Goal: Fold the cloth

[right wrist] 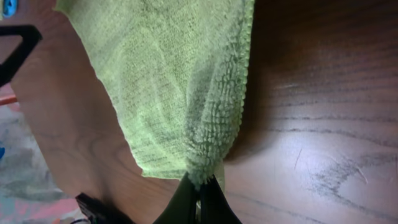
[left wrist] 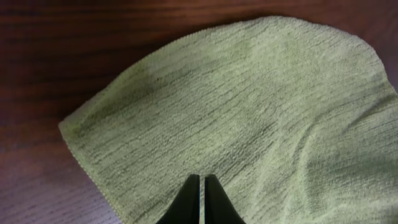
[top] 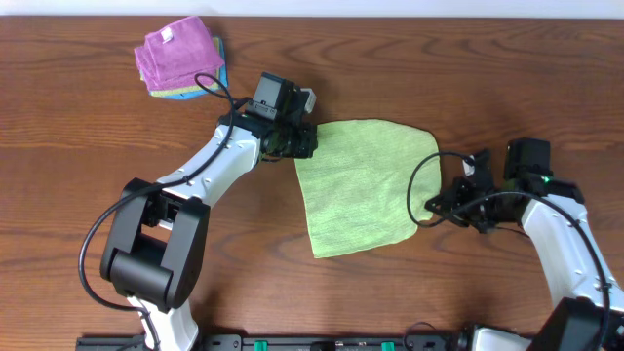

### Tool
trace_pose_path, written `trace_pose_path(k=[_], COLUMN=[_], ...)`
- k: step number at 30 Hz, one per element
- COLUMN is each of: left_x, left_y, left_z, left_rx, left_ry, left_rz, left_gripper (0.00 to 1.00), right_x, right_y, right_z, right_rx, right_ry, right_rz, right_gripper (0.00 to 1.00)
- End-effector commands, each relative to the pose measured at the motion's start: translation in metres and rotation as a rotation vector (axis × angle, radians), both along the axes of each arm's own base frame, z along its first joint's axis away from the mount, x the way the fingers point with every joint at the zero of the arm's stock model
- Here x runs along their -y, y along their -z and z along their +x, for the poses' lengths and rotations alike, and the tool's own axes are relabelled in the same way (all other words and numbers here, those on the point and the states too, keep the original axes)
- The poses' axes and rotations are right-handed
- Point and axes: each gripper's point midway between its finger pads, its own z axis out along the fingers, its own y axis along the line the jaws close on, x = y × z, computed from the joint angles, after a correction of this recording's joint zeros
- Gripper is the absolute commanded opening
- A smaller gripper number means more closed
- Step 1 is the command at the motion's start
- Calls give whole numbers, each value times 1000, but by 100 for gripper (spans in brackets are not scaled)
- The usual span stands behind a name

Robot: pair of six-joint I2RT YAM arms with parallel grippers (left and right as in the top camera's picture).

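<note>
Green cloth [top: 366, 185] lies spread flat on the wooden table [top: 546, 68], between the two grippers. All places are noted from the cloth.

- Left gripper [top: 297, 144]: at the cloth's far-left corner. In the left wrist view the fingertips [left wrist: 203, 182] are pressed together with only a hairline between them, and the cloth fans out ahead of them. The pinch point is at the bottom edge of the frame, so I cannot tell whether the hem is actually caught.
- Right gripper [top: 436, 207]: at the cloth's right edge, toward the near corner. In the right wrist view the tips [right wrist: 202, 185] are closed tight on a bunched, puckered bit of hem, and the fabric is drawn up into a ridge running away from them.
- Outline: roughly squarish, rounded along the far edge, no strong long axis. The two grips sit on a diagonal across it, and the near-left corner is free.
- Judgement: the fold turns on carrying one held edge across to the opposite side. The right arm looks the better placed, since the whole sheet lies to its left.
- Surface: bare wood grain, likely slick enough for the cloth to drag.
- Room: open table on the cloth's near and right sides. A stack of folded towels [top: 177, 54] sits well apart, beyond the far-left corner.
</note>
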Motion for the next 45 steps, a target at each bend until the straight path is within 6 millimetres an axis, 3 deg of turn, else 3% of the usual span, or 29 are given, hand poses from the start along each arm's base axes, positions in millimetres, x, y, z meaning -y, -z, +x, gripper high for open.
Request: trace_pose_path(k=[1, 9, 18, 28, 37, 45], left_x=[0, -12, -16, -20, -22, -27], left_y=[14, 49, 44, 55, 80, 81], left_z=[7, 10, 33, 35, 30, 40], left_rx=[14, 0, 122, 122, 78, 131], left_ry=[21, 13, 6, 12, 18, 22], left_rz=[35, 134, 178, 208, 226, 269], left_gripper=[6, 6, 6, 6, 6, 6], right_x=[-2, -2, -5, -26, -23, -24], right_y=[-8, -8, -7, -7, -4, -2], right_z=[4, 3, -1, -6, -8, -19], right_rx=[42, 40, 24, 29, 16, -34], right_ry=[-34, -34, -49, -130, -128, -129], right_rz=[-11, -10, -8, -10, -35, -28], right_gripper=[2, 2, 2, 2, 1, 2])
